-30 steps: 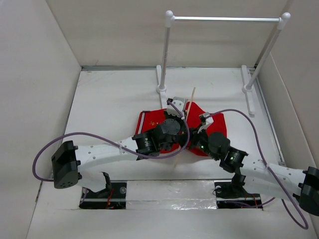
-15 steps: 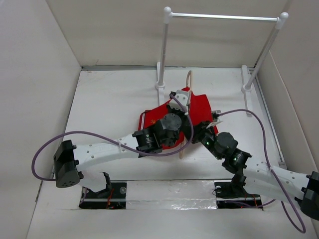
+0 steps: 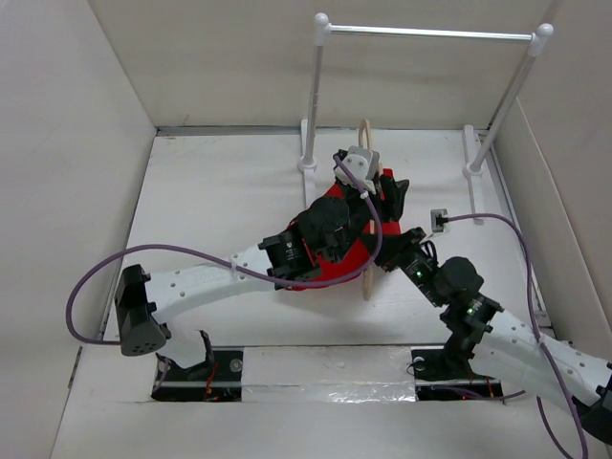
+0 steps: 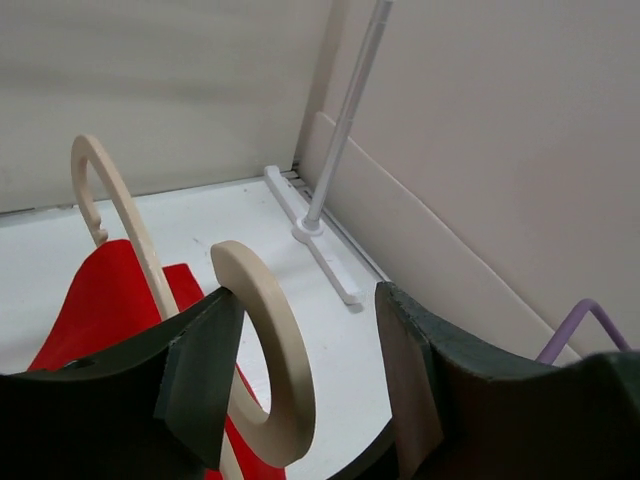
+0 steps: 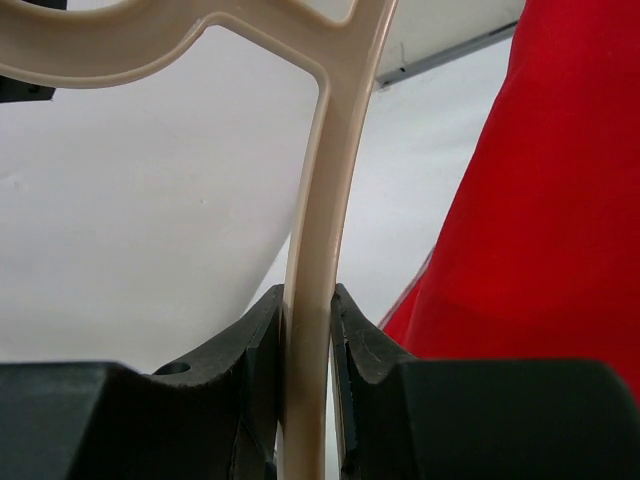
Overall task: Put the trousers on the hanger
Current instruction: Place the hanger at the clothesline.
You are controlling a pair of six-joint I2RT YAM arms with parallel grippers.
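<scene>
Trousers (image 3: 335, 270): a bunched red mass at the centre of the overhead frame, largely covered by both arms.

Hanger (image 4: 285, 340): stands close to upright over the red cloth. One shoulder end points toward the top of the overhead frame.

Right gripper (image 5: 307, 300): fingers clamped tight on a thin bar of the hanger. Red cloth fills the right side of that wrist view.

Left gripper (image 4: 305, 320): jaws spread wide around the hook (the curl rests against the finger at picture left, with a clear gap to the other finger).

Whether any cloth passes through the hanger cannot be determined.
</scene>
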